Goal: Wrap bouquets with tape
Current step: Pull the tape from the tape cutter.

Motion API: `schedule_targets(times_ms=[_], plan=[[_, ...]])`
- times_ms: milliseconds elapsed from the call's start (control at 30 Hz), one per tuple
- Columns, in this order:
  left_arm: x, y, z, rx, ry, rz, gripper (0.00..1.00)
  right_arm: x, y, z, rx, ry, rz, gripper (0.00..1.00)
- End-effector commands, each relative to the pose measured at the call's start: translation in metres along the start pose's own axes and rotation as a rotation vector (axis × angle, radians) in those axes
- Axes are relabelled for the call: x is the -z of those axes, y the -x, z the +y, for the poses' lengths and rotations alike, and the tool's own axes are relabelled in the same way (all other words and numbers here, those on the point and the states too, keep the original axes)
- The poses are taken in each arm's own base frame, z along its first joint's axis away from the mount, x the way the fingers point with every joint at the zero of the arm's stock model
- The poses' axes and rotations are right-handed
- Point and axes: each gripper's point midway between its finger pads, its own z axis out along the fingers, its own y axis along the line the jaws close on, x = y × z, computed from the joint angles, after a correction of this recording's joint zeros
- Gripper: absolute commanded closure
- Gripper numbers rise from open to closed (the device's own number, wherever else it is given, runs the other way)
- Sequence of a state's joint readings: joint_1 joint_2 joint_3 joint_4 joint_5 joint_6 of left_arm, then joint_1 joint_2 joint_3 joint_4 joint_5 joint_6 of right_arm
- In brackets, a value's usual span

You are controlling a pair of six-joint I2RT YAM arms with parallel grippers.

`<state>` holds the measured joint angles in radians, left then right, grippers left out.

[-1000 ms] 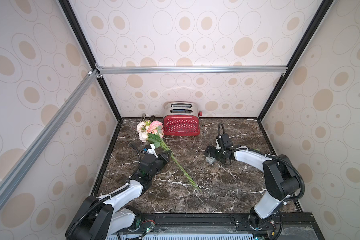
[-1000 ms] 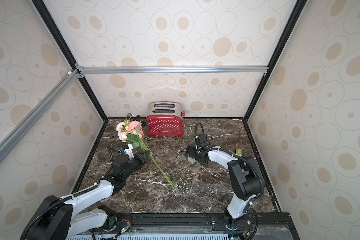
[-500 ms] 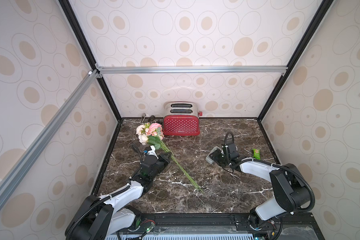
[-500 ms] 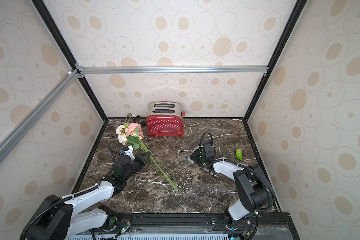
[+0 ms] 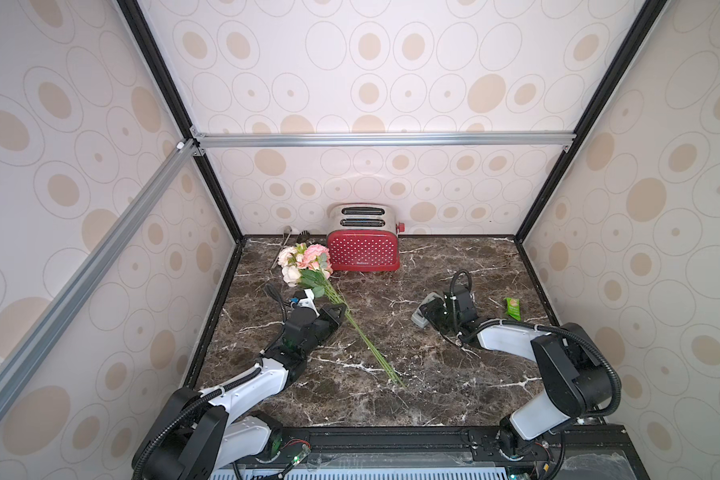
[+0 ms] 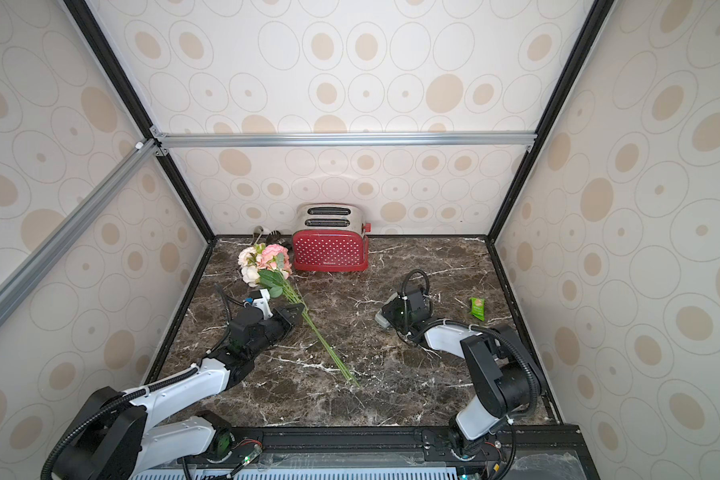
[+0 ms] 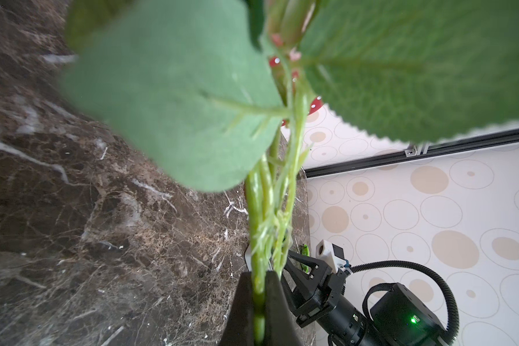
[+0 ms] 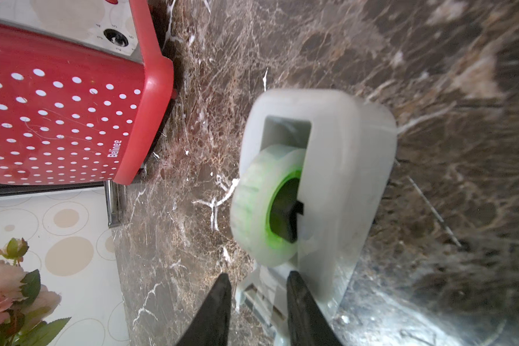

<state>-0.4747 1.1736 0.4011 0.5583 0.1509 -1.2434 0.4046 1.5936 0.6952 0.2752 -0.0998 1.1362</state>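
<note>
The bouquets (image 5: pixel 304 262) are one bunch of pink and cream flowers held up above the back left of the marble top, its thin green stems (image 5: pixel 364 338) running toward the front middle. My left gripper (image 5: pixel 339 309) (image 7: pixel 259 274) is shut on the stems just below the leaves. The tape (image 5: pixel 420 316) (image 8: pixel 342 167) is a grey-white dispenser with a green-cored roll, standing right of centre. My right gripper (image 5: pixel 432 311) (image 8: pixel 259 277) has its fingers closing on the dispenser's narrow cutter end. In both top views the arm hides most of the dispenser.
A red dotted toaster (image 5: pixel 362 249) stands at the back wall beside the flowers. A green snack packet (image 5: pixel 512 308) lies at the right. Metal utensils (image 5: pixel 287 235) rest in the back left corner. Walls enclose three sides.
My right gripper drew back to the right of the dispenser and its wide-open jaws closed in on the cutter end. The left arm and the bunch barely shifted.
</note>
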Motion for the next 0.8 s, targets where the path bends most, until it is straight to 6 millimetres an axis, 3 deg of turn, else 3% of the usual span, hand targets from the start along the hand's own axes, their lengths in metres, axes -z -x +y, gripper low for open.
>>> schedule_targets(times_ms=[0, 233, 400, 667, 767], plan=[[0.000, 0.010, -0.027, -0.030, -0.065, -0.024, 1.00, -0.005, 0.001, -0.004, -0.027, -0.006, -0.012, 0.66], [0.000, 0.011, -0.028, -0.032, -0.065, -0.029, 1.00, -0.008, 0.000, -0.003, -0.042, 0.013, -0.009, 0.78], [0.000, 0.011, -0.027, -0.033, -0.060, -0.030, 1.00, -0.004, -0.001, -0.003, -0.048, 0.027, -0.013, 0.78], [-0.001, 0.010, -0.026, -0.032, -0.059, -0.026, 1.00, 0.001, 0.001, 0.000, -0.045, 0.041, -0.021, 0.99], [-0.001, 0.009, -0.025, -0.027, -0.057, -0.023, 1.00, 0.004, 0.003, 0.006, -0.038, 0.057, -0.024, 1.00]])
